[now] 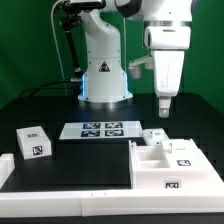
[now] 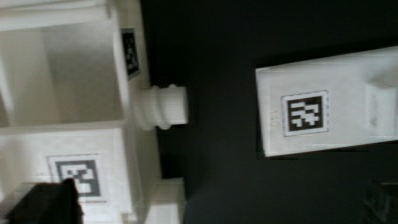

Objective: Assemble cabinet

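One large white plastic cabinet box (image 1: pixel 185 172) (image 2: pixel 63 75), square compartments open upward, black-and-white marker tags on its faces, resting on the black table (image 1: pixel 90 165) toward the exterior view's right, close to the front edge. Short round white knob (image 2: pixel 164 105) jutting from its side wall in the wrist view. Just beside that side, across a dark gap, a small white tagged block (image 2: pixel 320 110) (image 1: pixel 153 136), not touching. Farther off, flat white marker board (image 1: pixel 100 130) mid-table; another small white tagged cube (image 1: pixel 33 143) well apart at the exterior view's left. Above the cabinet's rear corner, white two-finger gripper (image 1: pixel 165 108) hanging clear, nothing visible in its grasp; jaws wide apart, two dark fingertips (image 2: pixel 45 205) showing.
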Controlling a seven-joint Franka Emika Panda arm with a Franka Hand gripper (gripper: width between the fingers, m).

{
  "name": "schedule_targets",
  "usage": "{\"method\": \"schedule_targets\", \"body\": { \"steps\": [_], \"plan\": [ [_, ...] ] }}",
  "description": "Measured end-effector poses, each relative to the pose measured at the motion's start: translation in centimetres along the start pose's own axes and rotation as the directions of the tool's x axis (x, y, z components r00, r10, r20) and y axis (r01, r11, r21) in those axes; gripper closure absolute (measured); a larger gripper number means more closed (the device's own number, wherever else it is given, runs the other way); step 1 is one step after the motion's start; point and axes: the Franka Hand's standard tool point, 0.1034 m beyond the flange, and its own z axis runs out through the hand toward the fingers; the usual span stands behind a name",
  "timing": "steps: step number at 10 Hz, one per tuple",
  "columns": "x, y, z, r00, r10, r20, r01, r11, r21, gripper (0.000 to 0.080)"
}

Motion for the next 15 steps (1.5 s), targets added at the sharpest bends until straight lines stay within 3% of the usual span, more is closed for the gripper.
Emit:
{"method": "schedule_targets", "body": {
  "steps": [1,5,8,13,15],
  "plan": [
    [0.1,-1.2,1.1,0.999,0.037,-0.010,-0.036,0.999,0.010,0.0002],
    [0.0,-1.0,1.4,1.000,-0.010,-0.009,0.010,1.000,0.017,0.0002],
    [-0.2,-3.2,2.9,0.997,-0.069,-0.021,0.070,0.997,0.039,0.0002],
    [-0.3,-5.2,5.4,0.993,-0.109,-0.049,0.112,0.992,0.062,0.0002],
    [-0.2,-5.9,6.5,0.993,-0.107,-0.054,0.111,0.990,0.083,0.0002]
  ]
}}
